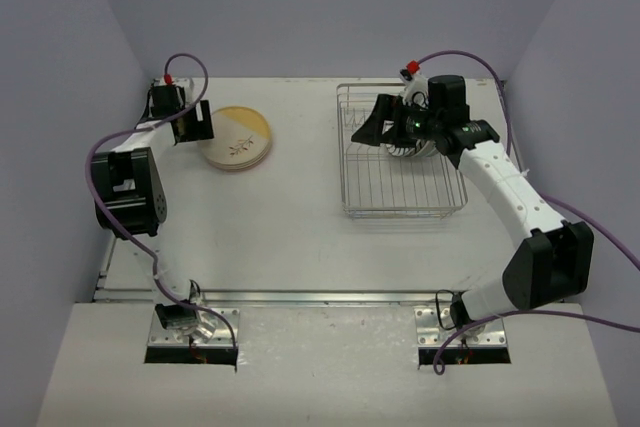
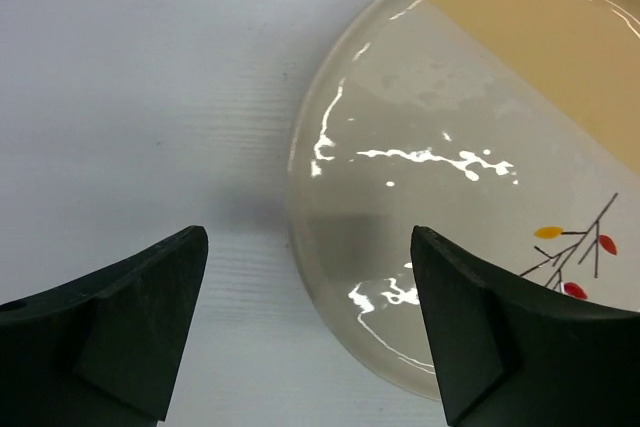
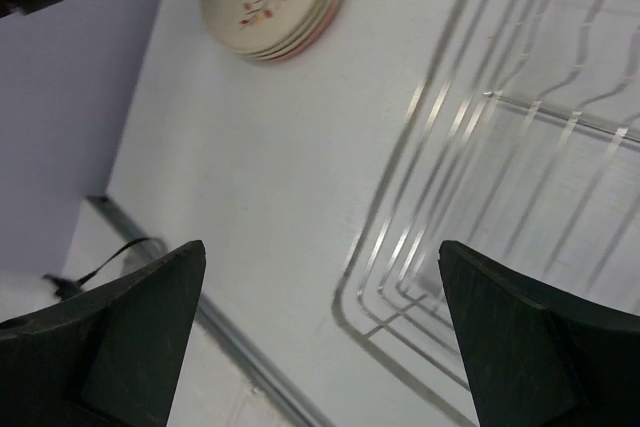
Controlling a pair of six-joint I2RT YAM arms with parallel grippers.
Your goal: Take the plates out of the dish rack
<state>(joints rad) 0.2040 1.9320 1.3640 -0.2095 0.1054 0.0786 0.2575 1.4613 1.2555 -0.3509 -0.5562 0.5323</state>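
**A:** The left claw (image 2: 308, 242) is spread wide and empty, hovering over the rim of the stacked plates (image 1: 238, 137) on the surface (image 1: 290, 237), well left of the dish rack (image 1: 400, 192).

**B:** And the right claw (image 3: 322, 257) gapes over the rack. Anything left there hides under the arm.

**A:** They're glossy, glazed and rigid. I'd call them slippery and chippable, so pinch at the rim.

**B:** It's a matte white surface, with plain lilac walls (image 1: 300, 7) closing in.

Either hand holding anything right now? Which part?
Nothing is held. The left hand is open over the rim of the stacked plates. The right hand is open and empty above the dish rack.
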